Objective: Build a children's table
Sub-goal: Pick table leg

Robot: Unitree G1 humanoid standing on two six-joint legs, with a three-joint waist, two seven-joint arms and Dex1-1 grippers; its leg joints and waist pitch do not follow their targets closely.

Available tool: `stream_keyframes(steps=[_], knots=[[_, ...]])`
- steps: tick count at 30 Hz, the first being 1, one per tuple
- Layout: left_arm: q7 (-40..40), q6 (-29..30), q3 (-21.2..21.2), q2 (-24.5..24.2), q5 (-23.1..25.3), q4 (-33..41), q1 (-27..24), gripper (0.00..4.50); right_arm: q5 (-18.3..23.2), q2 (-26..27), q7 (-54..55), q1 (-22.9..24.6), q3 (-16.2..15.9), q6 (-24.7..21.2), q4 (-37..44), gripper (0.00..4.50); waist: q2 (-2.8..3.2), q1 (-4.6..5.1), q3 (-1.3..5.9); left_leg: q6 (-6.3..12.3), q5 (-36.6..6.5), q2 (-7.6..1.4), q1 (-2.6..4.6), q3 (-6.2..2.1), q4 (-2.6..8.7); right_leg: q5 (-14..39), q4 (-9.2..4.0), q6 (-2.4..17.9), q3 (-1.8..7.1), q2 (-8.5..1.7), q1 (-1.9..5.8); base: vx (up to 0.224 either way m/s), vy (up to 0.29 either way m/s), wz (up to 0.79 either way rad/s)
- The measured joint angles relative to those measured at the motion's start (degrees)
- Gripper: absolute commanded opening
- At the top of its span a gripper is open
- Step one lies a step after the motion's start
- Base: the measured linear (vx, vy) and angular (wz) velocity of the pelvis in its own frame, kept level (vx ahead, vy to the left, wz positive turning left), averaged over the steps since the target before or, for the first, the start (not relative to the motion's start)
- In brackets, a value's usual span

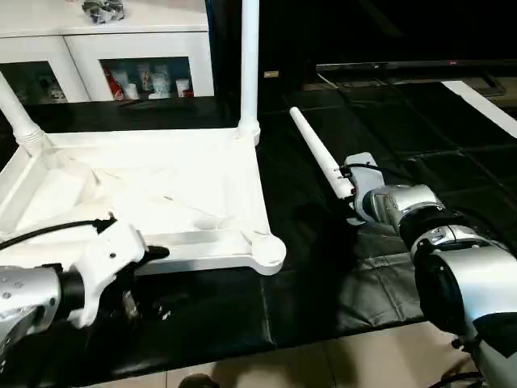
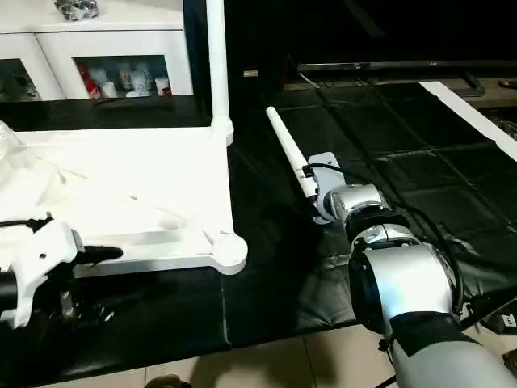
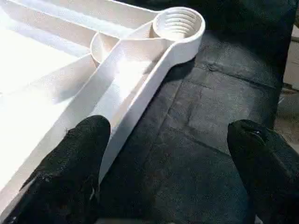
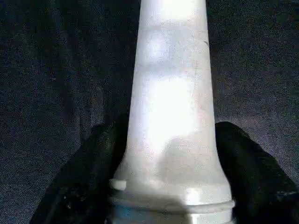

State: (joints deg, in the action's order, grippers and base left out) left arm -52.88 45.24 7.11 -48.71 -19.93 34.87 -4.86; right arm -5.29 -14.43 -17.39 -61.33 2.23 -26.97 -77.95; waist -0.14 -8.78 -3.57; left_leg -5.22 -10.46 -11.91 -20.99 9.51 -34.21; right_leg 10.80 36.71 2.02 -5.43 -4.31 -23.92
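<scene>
From the head camera, the table top (image 1: pixel 161 202) is lying upside down on the black mat (image 1: pixel 388 145), two legs already standing in its far corner sockets — one upright (image 1: pixel 249 65), one leaning (image 1: pixel 16 113). The left gripper (image 1: pixel 149 255) is hovering at the near rim. Another leg (image 1: pixel 319 162) is held by its thick end in the right gripper (image 2: pixel 311 190).

In the left wrist view, the black fingers (image 3: pixel 74 163) are standing spread wide, straddling the rim, the empty threaded socket (image 3: pixel 179 22) ahead.

In the right wrist view, the fingers (image 4: pixel 93 163) are flanking the leg's (image 4: pixel 170 107) flared base — touching it on both sides.
</scene>
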Motion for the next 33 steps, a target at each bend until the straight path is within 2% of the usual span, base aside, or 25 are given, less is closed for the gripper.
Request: stream_keyframes(steps=[5,11,14,16,18,22,25,27,29,30,33], knots=[[1.0,-0.7,-0.9,1.9,-0.3,-1.7,2.7,4.5,0.4,-0.4,0.3,0.0,1.3,0.1,-0.2,2.72,0.0,-0.15,0.0,0.0,0.0,0.0,-0.01,0.04,-0.11,0.0,0.06,0.0,0.0,-0.01,-0.04,0.0,0.0,0.0],[3.8,-1.7,-2.1,6.1,-0.5,-6.2,8.6,4.5,5.3,-1.4,3.4,0.0,7.6,1.8,-0.5,2.72,0.14,-0.46,-0.07,0.0,0.0,0.0,-0.04,0.07,-0.28,0.0,0.21,0.0,0.01,-0.02,-0.07,0.0,0.0,0.0],[5.7,-2.7,-2.9,8.8,-0.3,-8.7,11.1,4.5,7.6,-1.8,5.0,0.1,10.5,4.8,-0.4,2.72,0.29,-0.32,-0.05,0.0,0.0,-0.01,-0.02,0.06,-0.29,0.0,0.26,0.0,0.01,-0.02,-0.06,0.0,0.0,0.0],[7.7,-3.7,-3.8,11.1,0.4,-11.1,13.2,4.5,9.7,-1.8,4.9,0.4,13.0,8.8,0.4,2.72,0.39,-0.13,-0.07,0.0,0.0,0.0,-0.02,0.08,-0.31,0.0,0.28,0.1,0.01,-0.02,-0.07,0.0,0.0,0.0],[9.4,-4.8,-4.9,13.0,1.5,-13.1,14.7,4.5,11.3,-1.2,4.4,0.6,14.3,12.8,1.6,2.72,0.43,0.27,-0.06,0.0,0.0,-0.01,-0.03,0.07,-0.31,0.0,0.3,0.1,0.0,-0.01,-0.08,0.0,0.0,0.0],[12.3,-7.1,-7.3,17.9,2.8,-16.6,16.9,4.5,13.7,-0.5,3.5,1.4,16.5,17.1,4.6,2.72,0.43,0.72,-0.05,0.0,0.0,-0.01,-0.08,0.09,-0.36,0.0,0.27,0.1,0.0,-0.01,-0.07,0.0,0.0,0.0],[15.5,-9.5,-8.4,22.9,3.4,-19.6,19.6,4.5,16.3,2.4,2.3,4.5,18.1,21.6,9.5,2.72,0.41,0.9,-0.04,0.01,0.0,-0.02,-0.09,0.13,-0.42,0.0,0.26,0.1,0.0,0.0,-0.08,0.0,0.0,0.0],[18.4,-11.0,-8.6,26.5,4.0,-22.1,21.7,4.5,19.0,5.2,0.1,9.2,19.3,24.5,16.2,2.72,0.41,0.9,-0.04,0.01,0.0,-0.03,-0.11,0.15,-0.44,0.0,0.27,0.1,0.0,0.01,-0.08,0.0,0.0,0.0],[20.0,-11.5,-8.6,28.5,3.9,-23.9,23.4,4.5,21.7,7.7,-2.6,12.9,19.9,24.7,22.1,2.72,0.41,0.91,-0.04,0.02,0.0,-0.04,-0.12,0.15,-0.44,0.0,0.26,0.1,0.0,0.01,-0.09,0.0,0.0,0.0],[20.8,-11.8,-8.2,30.4,3.5,-25.1,24.7,4.5,24.3,9.3,-4.8,16.4,20.1,23.8,28.6,2.72,0.41,0.9,-0.04,0.03,0.0,-0.03,-0.14,0.16,-0.44,0.0,0.24,0.1,0.0,0.01,-0.08,0.0,0.0,0.0],[21.8,-11.9,-7.1,34.3,0.9,-27.0,28.2,4.5,29.8,12.0,-10.8,22.7,19.2,20.6,41.2,2.71,0.46,0.74,-0.02,0.04,0.0,-0.02,-0.13,0.15,-0.45,0.0,0.17,0.1,-0.01,0.0,-0.03,0.0,0.0,0.0]])
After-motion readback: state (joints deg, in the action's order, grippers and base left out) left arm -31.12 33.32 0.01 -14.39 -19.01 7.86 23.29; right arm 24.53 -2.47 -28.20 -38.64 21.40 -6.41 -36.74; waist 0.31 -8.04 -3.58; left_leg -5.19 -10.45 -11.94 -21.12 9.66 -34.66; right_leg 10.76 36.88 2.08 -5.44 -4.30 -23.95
